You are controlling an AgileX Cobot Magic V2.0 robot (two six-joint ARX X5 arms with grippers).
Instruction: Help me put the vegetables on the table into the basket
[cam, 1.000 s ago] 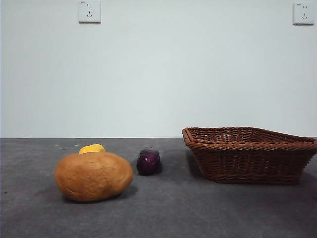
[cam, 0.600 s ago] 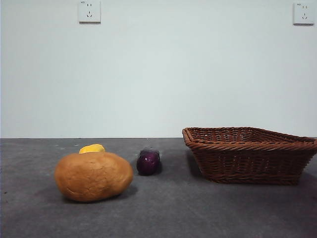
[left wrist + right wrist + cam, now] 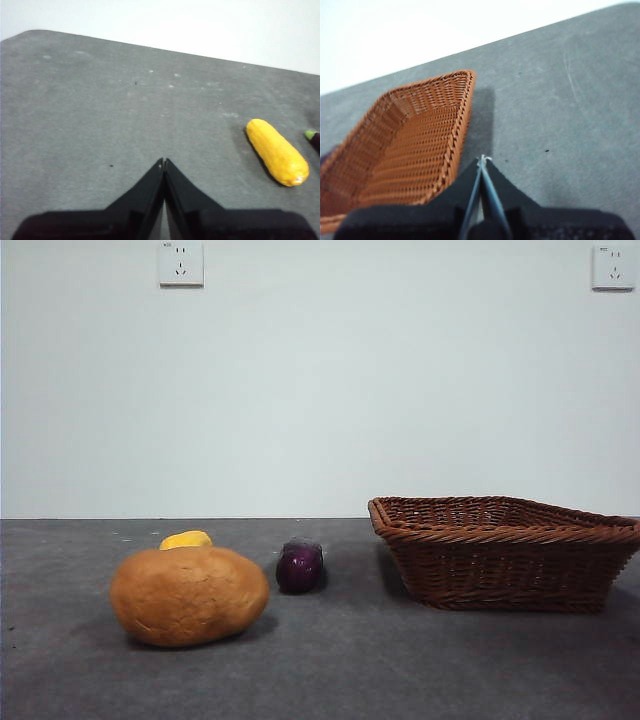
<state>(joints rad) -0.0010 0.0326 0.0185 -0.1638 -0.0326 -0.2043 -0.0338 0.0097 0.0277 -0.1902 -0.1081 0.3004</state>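
Here, no vegetable basketed: both end effectors, left (image 3: 164,162) and right (image 3: 482,160), are closed empty; next, open over the potato (image 3: 188,595).

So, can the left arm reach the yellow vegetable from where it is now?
Probably yes. In the left wrist view the yellow vegetable lies alone on bare table, off to one side of the left tool, with nothing between them. The jaws are shut, so they must open first.

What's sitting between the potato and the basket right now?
Front view: only the small purple eggplant lies between the potato and the basket, touching neither; otherwise bare table.
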